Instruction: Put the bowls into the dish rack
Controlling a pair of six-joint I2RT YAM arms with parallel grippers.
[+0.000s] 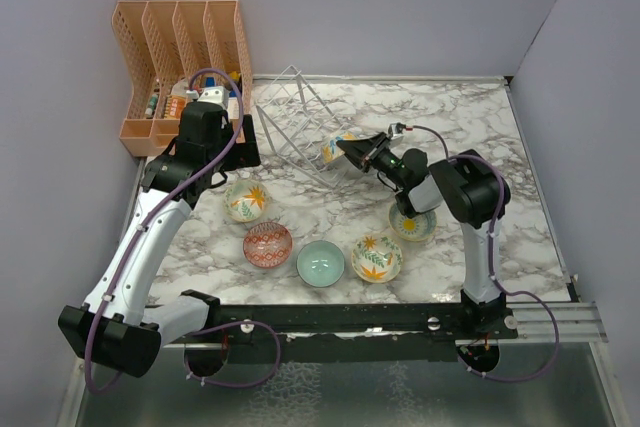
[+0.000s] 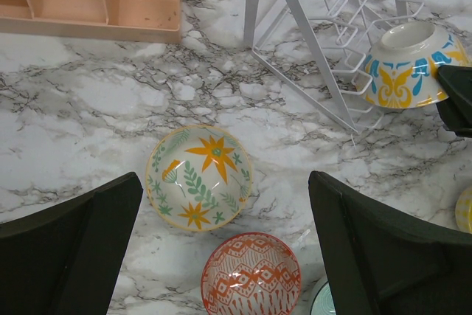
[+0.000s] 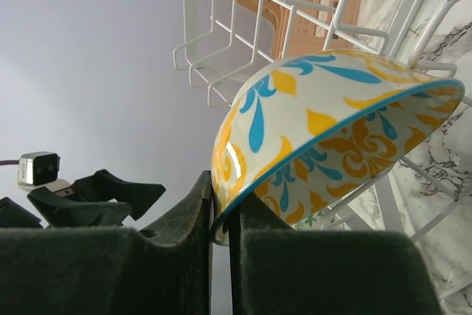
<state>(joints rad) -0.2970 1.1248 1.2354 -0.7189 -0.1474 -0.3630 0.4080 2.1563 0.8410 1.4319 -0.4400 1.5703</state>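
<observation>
Pinches the rim of the blue-and-yellow patterned round bowl [image 3: 332,130] in the clenched right tool [image 3: 221,215], tilted at the end wires of the thin white wire dish rack [image 2: 253,5]. Hangs the left tool [image 2: 225,182] released above a cream leaf-print bowl [image 2: 199,177] on the marble surface [image 2: 88,108].

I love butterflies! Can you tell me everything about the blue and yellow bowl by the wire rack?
The blue and yellow bowl is shiny, like ceramic: cream with blue and yellow swirls, a blue rim and a plain foot. It is tipped on its side, rim pinched by the right gripper, against the wire dish rack.
</observation>
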